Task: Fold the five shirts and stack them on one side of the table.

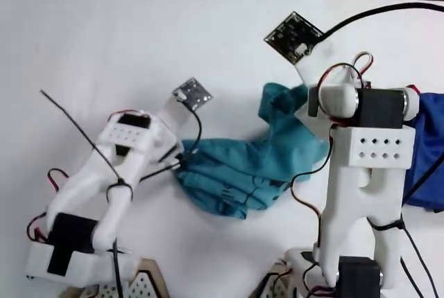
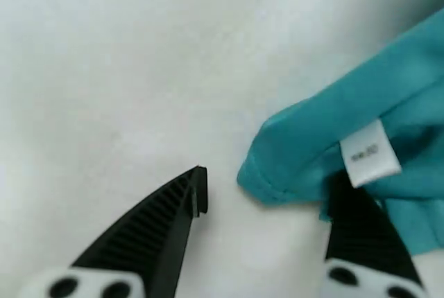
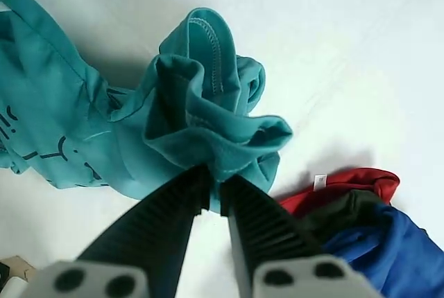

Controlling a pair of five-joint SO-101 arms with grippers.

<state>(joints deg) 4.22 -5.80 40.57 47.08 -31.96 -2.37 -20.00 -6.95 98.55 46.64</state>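
1. While the right tool [image 3: 216, 186] pinches a bunched fold of the teal shirt [image 3: 201, 104] between jaws closed to a narrow slit, the rest of that shirt lies crumpled on the table [image 1: 104, 48], between the two arms.
2. Left tool [image 2: 269, 186]: jaws wide apart and gripping nothing. One finger lies over bare table, while the tip of the other is covered by the teal shirt's rolled edge, just beside a white label [image 2: 369, 154].
3. Heap beside the right arm, near the table's edge: a red shirt [image 3: 347, 183], a dark shirt [image 3: 340, 211] and a blue shirt [image 3: 388, 242] lie touching one another. All look loose rather than folded.
4. Count: four garments can be told apart. Whether a fifth lies within the heap cannot be told.
5. Progress, as a judgement: no flat, folded shirt and no neat stack can be made out, so the task appears to be at an early stage. The teal shirt is the one in hand and needs spreading flat before any fold.
6. Remaining work: folding the teal shirt, then each garment of the heap, and stacking all on one side.
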